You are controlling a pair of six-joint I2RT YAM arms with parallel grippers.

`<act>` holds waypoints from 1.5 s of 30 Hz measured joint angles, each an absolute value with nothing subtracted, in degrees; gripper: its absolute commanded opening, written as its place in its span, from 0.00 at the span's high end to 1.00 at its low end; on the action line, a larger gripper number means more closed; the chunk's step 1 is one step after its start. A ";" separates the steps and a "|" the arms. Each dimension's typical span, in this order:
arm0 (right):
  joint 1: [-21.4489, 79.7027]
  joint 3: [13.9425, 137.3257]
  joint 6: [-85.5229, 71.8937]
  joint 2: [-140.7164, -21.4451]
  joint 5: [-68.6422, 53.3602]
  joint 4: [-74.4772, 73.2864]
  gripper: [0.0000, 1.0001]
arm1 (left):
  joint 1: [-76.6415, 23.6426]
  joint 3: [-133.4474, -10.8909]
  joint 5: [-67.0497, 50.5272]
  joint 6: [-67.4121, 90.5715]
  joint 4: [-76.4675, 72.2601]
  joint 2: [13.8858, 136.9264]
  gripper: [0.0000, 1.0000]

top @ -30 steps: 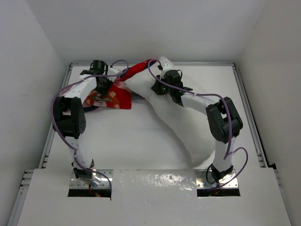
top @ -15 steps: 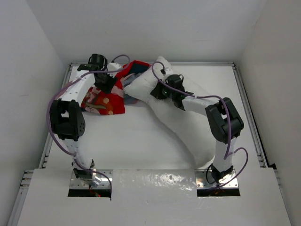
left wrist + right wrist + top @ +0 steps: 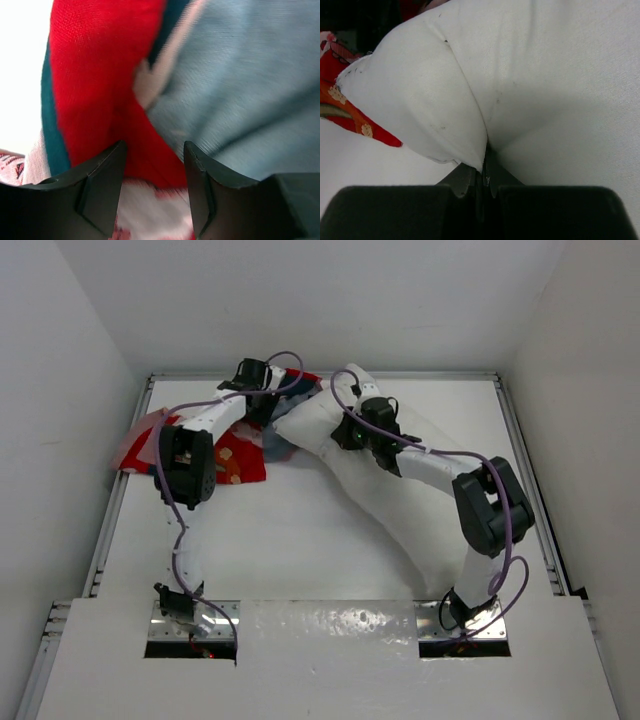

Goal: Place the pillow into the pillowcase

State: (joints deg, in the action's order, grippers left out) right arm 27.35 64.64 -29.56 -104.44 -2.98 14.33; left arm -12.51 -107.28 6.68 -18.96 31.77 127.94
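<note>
Far left of desk [image 3: 280, 540]: the pillowcase [image 3: 236, 462] lies bunched, red print up, with one flap spilling over the desk's left edge. The left tool [image 3: 152, 150] sits at its far side, fingers part-closed with a red fold filling the gap between them. That is not yet a grasp on the pillowcase.

Right of it, the pillow [image 3: 400, 525] lies on the desk and is not inside yet. Its far-left corner is touching the red fabric. The right tool [image 3: 485, 172] is clenched on a pinch of pillow cloth near that corner.

Risks:
- The pinch is thin cover fabric only, so a push could slip it out or just wrinkle the cover while the stuffing stays put.
- The case mouth isn't visibly open, so the corner may ride over or under the cloth and shove the whole case toward the far left.
- The left tool's fold may be a single layer, and then lifting it opens nothing.

The pillow's long axis runs diagonally from near right to far left. The leading corner points far left at the pillowcase.
</note>
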 measured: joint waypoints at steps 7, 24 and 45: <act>27.35 61.89 -28.49 -102.63 -3.27 14.24 1.00 | -12.23 -114.19 12.71 -17.06 32.60 135.04 0.88; 27.57 61.49 -25.89 -101.23 -3.81 13.26 1.00 | -12.23 -106.54 6.81 -15.55 35.66 116.25 1.00; 30.85 80.07 -23.64 -108.77 6.44 2.24 1.00 | -11.94 -112.22 -32.97 -32.80 60.45 105.97 1.00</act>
